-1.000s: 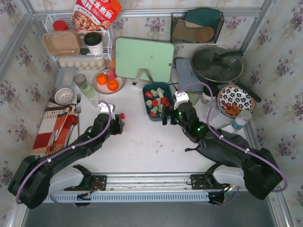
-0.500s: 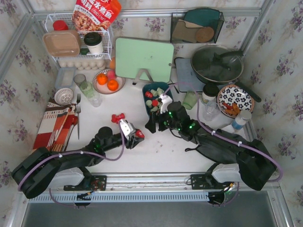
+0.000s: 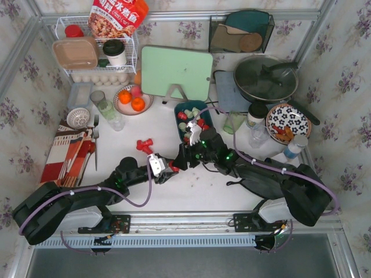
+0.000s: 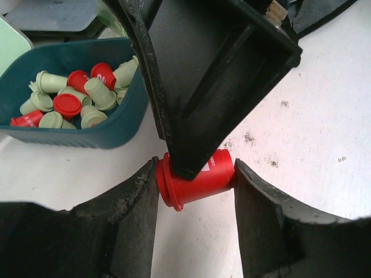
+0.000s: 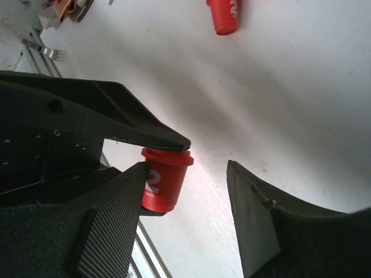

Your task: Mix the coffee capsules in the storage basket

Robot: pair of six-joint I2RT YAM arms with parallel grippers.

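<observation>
White "2" on red capsule (image 5: 164, 184); Chinese characters on red bag (image 3: 116, 17), too small to read.

Red capsule (image 4: 200, 179) partly hidden behind right fingers (image 4: 203, 87); storage basket (image 4: 87, 130) cut off at picture edge.

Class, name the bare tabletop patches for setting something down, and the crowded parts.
Bare: white tabletop between the plate of oranges, the dark teal plastic basket, the loose red capsules and the metal fork. Crowded: around the floral ceramic bowl.
</observation>
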